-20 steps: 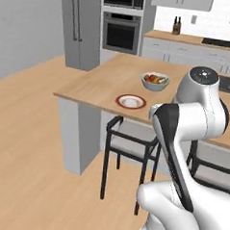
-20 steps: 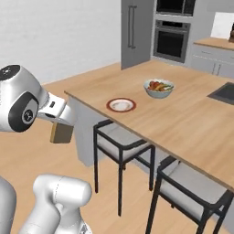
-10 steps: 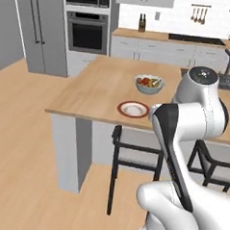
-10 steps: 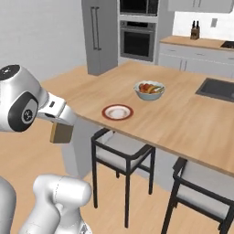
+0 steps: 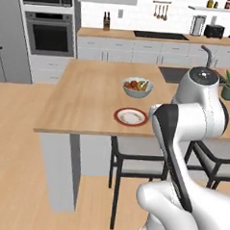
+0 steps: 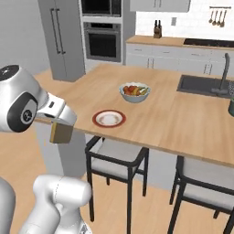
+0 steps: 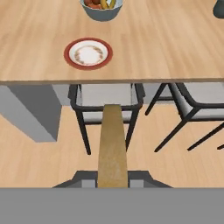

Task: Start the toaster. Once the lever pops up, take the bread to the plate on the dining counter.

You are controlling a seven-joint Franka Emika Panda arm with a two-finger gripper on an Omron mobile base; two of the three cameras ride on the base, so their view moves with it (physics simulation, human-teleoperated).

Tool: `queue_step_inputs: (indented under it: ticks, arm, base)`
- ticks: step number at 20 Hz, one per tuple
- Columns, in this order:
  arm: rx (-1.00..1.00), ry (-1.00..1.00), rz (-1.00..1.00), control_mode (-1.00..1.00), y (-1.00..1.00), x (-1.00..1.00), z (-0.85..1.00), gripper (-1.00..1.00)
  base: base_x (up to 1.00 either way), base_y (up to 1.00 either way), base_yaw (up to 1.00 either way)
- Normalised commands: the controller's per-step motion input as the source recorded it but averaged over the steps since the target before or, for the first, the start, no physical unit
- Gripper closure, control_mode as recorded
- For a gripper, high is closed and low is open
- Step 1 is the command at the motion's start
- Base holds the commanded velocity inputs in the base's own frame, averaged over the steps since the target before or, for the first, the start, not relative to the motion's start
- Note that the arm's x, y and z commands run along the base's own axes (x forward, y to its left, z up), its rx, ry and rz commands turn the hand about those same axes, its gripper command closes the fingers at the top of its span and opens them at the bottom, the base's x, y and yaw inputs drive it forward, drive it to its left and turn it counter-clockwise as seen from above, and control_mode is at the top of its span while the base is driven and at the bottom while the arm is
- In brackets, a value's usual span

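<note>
I am carrying the bread (image 6: 61, 133) toward the counter (image 6: 183, 119). In the right base view the gripper (image 6: 61, 124) sits at far left, jaws clamped on the top edge of the tan slice, which hangs below it on edge. To its right, near the counter's front edge, lies the plate (image 6: 109, 118), and behind that the fruit bowl (image 6: 134, 92). A sink (image 6: 208, 86) is set into the counter further right. Two black stools (image 6: 118, 155) stand under the overhang.

The relation that matters: the plate lies ahead of the slice and below it, well apart. In the hand view the bread (image 7: 112, 148) runs as a narrow upright strip from the bottom centre, its long axis pointing nearly at the counter edge, while the plate (image 7: 88, 53) sits up and slightly left of that line. I judge the slice must stay above the counter top and travel forward, a little left, before it can be laid flat.

The left base view puts the plate (image 5: 131, 116) just left of the arm's white body, with the bowl (image 5: 138, 87) behind it, and on the far worktop at upper right a small black toaster (image 5: 214, 31). There the arm hides the slice; the right base view gives its height against the counter edge, and the hand view gives the sideways offset.
</note>
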Motion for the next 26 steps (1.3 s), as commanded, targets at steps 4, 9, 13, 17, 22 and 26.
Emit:
queue_step_inputs:
  ticks: [4, 9, 13, 17, 22, 26]
  arm:
    - [0.00, 0.00, 0.00, 1.00, 0.00, 0.00, 0.00, 1.00]
    - [0.00, 0.00, 0.00, 1.00, 0.00, 0.00, 0.00, 1.00]
    - [0.03, 0.00, -0.09, -1.00, 0.09, 0.27, 0.00, 1.00]
    - [0.16, 0.00, 0.02, -1.00, -0.01, 0.60, -0.03, 1.00]
    - [0.23, -0.01, 0.36, -1.00, -0.11, 0.85, -0.35, 1.00]
    - [0.19, 0.00, 0.44, -1.00, -0.03, 0.94, -0.62, 1.00]
  base:
    - [0.79, 0.28, -0.31]
    - [0.75, 0.37, -0.30]
    - [0.30, 0.19, -0.13]
    - [0.00, 0.00, 0.00]
    - [0.00, 0.00, 0.00]
    - [0.00, 0.00, 0.00]
